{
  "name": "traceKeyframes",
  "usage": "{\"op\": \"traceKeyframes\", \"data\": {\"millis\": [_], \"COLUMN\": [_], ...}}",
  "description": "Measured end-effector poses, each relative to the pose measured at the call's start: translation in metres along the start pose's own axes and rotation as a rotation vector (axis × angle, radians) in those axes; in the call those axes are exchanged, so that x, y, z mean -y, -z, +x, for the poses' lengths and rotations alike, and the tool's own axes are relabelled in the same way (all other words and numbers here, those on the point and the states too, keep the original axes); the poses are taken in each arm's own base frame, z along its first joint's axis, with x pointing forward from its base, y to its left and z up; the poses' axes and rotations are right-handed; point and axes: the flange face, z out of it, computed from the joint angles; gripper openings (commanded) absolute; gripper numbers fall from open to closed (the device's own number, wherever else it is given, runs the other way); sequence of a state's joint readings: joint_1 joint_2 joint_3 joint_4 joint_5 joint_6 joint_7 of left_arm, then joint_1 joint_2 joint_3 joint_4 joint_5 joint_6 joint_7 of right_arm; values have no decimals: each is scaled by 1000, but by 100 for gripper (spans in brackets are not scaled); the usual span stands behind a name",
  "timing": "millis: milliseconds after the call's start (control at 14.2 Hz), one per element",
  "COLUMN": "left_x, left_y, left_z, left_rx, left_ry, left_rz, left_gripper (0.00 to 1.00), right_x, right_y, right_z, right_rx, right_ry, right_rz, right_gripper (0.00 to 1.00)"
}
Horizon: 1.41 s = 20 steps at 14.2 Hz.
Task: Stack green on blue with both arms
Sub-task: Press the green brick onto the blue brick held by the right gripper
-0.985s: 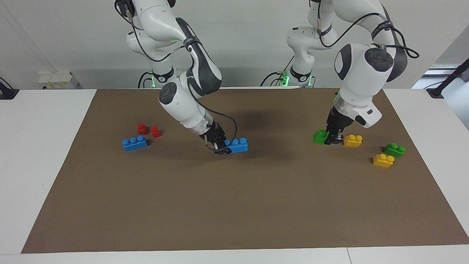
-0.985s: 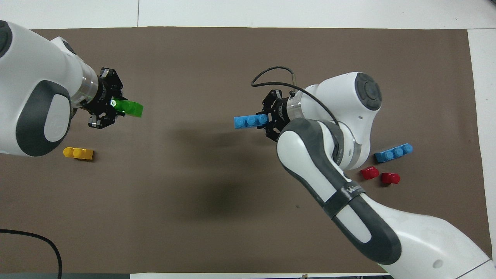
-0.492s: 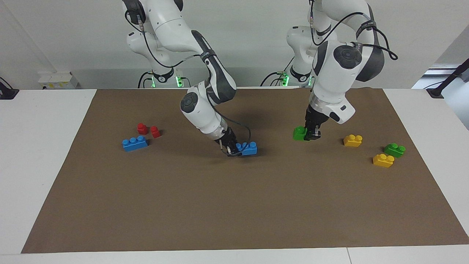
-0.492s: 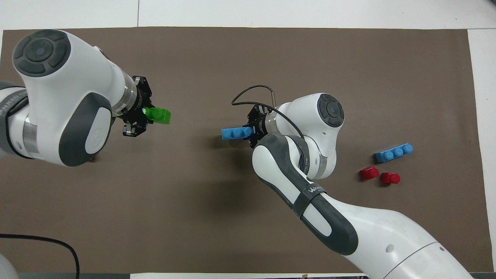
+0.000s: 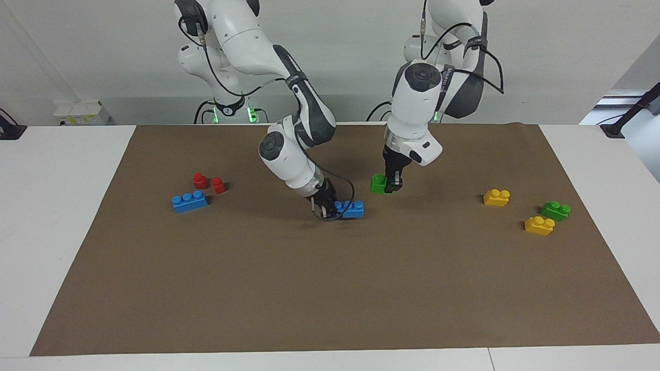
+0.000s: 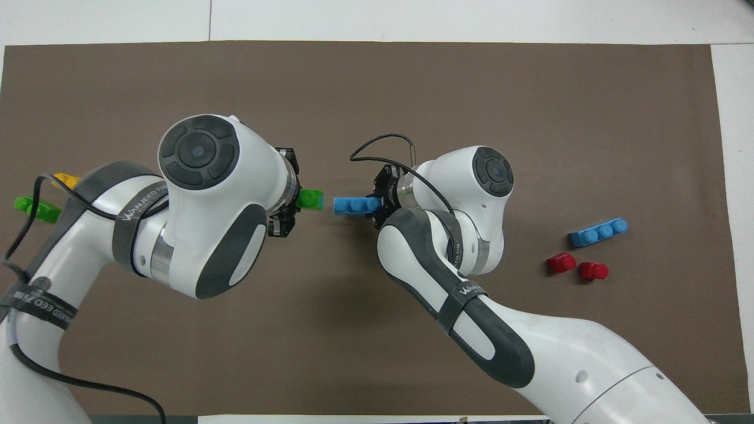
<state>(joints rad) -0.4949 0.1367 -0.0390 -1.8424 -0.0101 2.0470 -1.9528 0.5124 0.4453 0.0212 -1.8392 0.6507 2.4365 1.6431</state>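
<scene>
My right gripper (image 5: 332, 208) (image 6: 377, 204) is shut on one end of a blue three-stud brick (image 5: 353, 209) (image 6: 353, 205), held level and low over the middle of the mat. My left gripper (image 5: 392, 185) (image 6: 298, 202) is shut on a green two-stud brick (image 5: 379, 184) (image 6: 311, 199). It hangs beside the blue brick's free end and well higher, with a small gap between the two bricks seen from above. The left wrist hides most of its gripper in the overhead view.
A second blue brick (image 5: 190, 201) (image 6: 598, 231) and two red blocks (image 5: 209, 182) (image 6: 577, 266) lie toward the right arm's end of the brown mat (image 5: 330, 288). Two yellow bricks (image 5: 496, 197) (image 5: 539, 225) and another green brick (image 5: 555, 210) lie toward the left arm's end.
The left gripper has carried the green brick from beside the yellow bricks to the middle of the mat, close to the blue brick. The right gripper shifted the blue brick slightly toward it.
</scene>
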Motion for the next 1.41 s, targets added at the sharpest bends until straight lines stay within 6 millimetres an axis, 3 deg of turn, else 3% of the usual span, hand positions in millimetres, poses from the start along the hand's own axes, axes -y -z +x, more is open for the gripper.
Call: {"op": "traceKeyframes", "data": {"millis": [422, 704, 1055, 1407], "left_x": [10, 13, 6, 7], "left_y": [-26, -51, -85, -94], "left_z": [-26, -40, -44, -51], "left_rx": [-5, -15, -39, -38], "left_ry": [23, 37, 59, 58], "left_rz": [-30, -48, -65, -66], "left_gripper": [0, 0, 0, 0], "right_x": [-4, -5, -6, -6], "right_y": [-21, -23, -23, -23], "right_z": [11, 9, 9, 9], "right_rx": [-22, -22, -23, -23], "right_ry": [-12, -7, -7, -7], "right_rz": [9, 24, 26, 26], "right_gripper": [0, 0, 0, 0]}}
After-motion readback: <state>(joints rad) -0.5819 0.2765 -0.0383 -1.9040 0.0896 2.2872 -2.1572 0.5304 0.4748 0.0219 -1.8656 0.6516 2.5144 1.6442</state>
